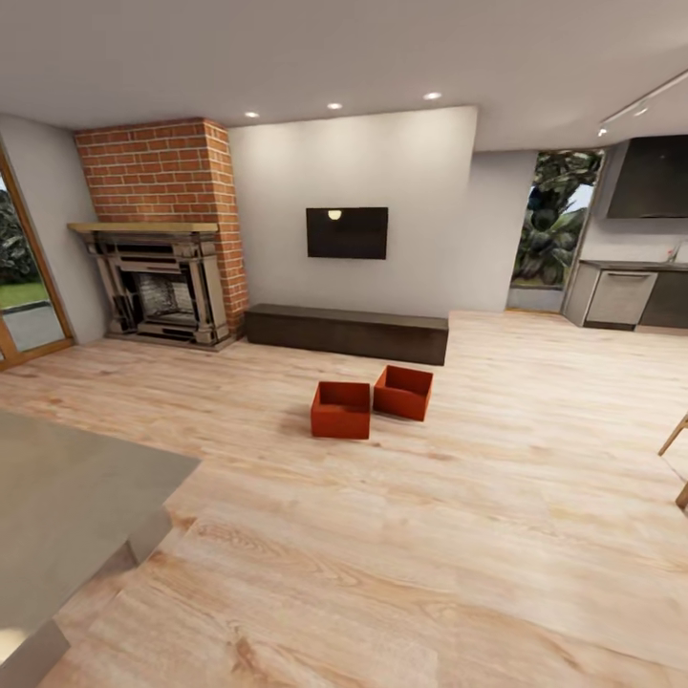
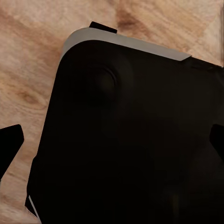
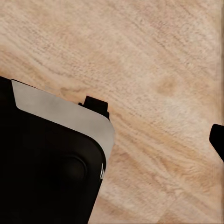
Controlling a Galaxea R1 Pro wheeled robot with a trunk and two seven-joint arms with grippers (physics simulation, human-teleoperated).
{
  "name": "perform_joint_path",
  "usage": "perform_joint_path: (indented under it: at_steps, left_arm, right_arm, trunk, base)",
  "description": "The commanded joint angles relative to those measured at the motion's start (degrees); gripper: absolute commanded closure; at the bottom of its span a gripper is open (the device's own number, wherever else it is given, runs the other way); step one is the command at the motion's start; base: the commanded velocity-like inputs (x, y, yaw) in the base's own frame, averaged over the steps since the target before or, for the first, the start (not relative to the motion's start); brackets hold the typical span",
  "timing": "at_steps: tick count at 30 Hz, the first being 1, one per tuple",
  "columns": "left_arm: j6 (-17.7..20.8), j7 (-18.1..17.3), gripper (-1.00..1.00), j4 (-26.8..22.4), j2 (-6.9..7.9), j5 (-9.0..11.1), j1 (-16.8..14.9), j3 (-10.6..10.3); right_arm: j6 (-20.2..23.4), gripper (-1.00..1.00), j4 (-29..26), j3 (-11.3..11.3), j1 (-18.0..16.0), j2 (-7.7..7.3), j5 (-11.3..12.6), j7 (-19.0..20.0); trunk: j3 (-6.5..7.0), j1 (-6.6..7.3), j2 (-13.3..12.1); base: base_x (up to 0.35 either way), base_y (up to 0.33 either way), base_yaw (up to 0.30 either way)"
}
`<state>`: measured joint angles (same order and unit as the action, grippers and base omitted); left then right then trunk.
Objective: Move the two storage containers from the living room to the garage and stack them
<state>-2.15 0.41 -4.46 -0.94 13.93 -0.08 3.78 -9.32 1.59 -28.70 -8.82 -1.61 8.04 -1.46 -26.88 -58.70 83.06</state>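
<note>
Out on the pale wood-plank floor [image 1: 401,535] of the living room, the two storage containers [image 1: 372,401] are being seen from the head view, sitting side by side and touching or nearly touching at one corner, just in front of the long low dark cabinet [image 1: 346,332] beneath the black wall TV [image 1: 347,232]. The nearer container [image 1: 341,410] is lying square to the camera; the farther container [image 1: 403,392] is lying slightly turned. Both are standing upright with open tops, and nothing is being seen inside them. A red-brick fireplace [image 1: 162,239] is standing well to their left, and a grey slab of furniture [image 1: 67,497] is cutting into the near left of the view.

Neither container is being held, and both are lying well apart from the robot. In the wrist views, dark robot bodywork is being shown over the wood planks, with only dark slivers at the picture edges that may be fingers, so whether the jaws of either arm are spread or pressed together cannot be told.

Each bin is being judged light and fairly stiff, though its thin tapered walls are likely to flex a little under a pinch. A hold over the rim of a wall, near its middle, is being judged the soundest, one finger inside and one outside. The smooth sides are likely to be slippery, so a tilted carry risks the bin being swung or dropped.
</note>
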Motion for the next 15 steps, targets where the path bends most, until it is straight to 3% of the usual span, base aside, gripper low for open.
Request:
perform_joint_path:
  at_steps: [1,15]
  left_arm:
    - [-0.1,0.0,-1.00,0.0,-0.03,0.1,0.0,0.4]
    - [-0.8,0.1,-1.00,0.0,-0.12,0.0,0.0,0.3]
  right_arm:
    - [-0.3,-1.00,0.2,-0.5,-0.1,0.03,0.6,0.0]
    - [-0.3,-1.00,0.2,-0.6,-0.1,0.03,0.6,-0.5]
  trunk:
    - [-0.05,-0.03,0.0]
    - [-0.05,-0.03,0.0]
  base:
    - [0.324,0.000,0.000]
    - [0.324,0.000,0.000]
